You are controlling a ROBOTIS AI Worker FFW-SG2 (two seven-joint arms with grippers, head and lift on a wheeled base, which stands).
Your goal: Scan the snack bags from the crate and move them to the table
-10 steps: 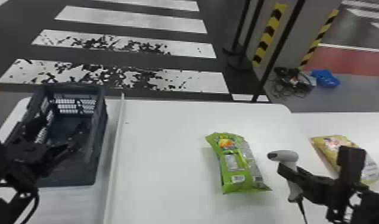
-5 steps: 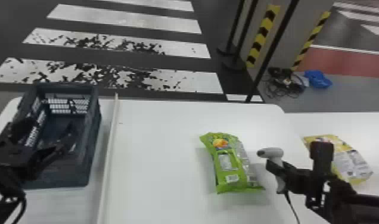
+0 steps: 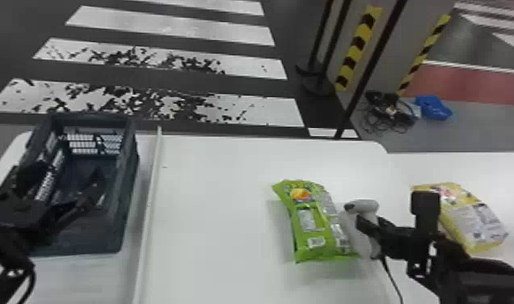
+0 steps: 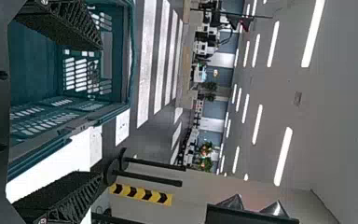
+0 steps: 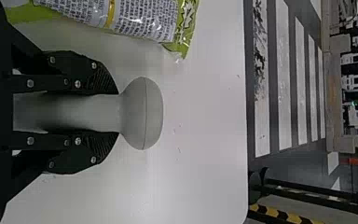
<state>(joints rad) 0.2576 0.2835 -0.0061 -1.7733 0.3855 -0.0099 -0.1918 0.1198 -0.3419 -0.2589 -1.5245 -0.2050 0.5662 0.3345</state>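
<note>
At the left of the head view my left gripper (image 3: 80,198) hangs over the dark crate (image 3: 125,210). In the left wrist view that gripper (image 4: 77,112) has its fingers wide apart, nothing between them, beside the crate (image 4: 37,70). My right gripper (image 3: 363,226) is closed around the handle of the grey-white scanner (image 3: 365,206), just right of the green snack bag (image 3: 312,226) lying on the table (image 3: 220,242). In the right wrist view, the gripper (image 5: 114,112) grips the scanner (image 5: 142,114); the green bag (image 5: 135,18) lies close by. The scanner's head points away from the fingers.
A yellow snack bag (image 3: 470,218) lies on the table surface at the right, behind my right arm. A raised white strip (image 3: 149,202) runs between the crate and the green bag. The scanner's cable (image 3: 391,279) trails toward the near edge. Black posts stand beyond the table.
The table and everything on it have shifted slightly left in the head view. My right gripper, holding the scanner, has moved left, closer to the green bag.
</note>
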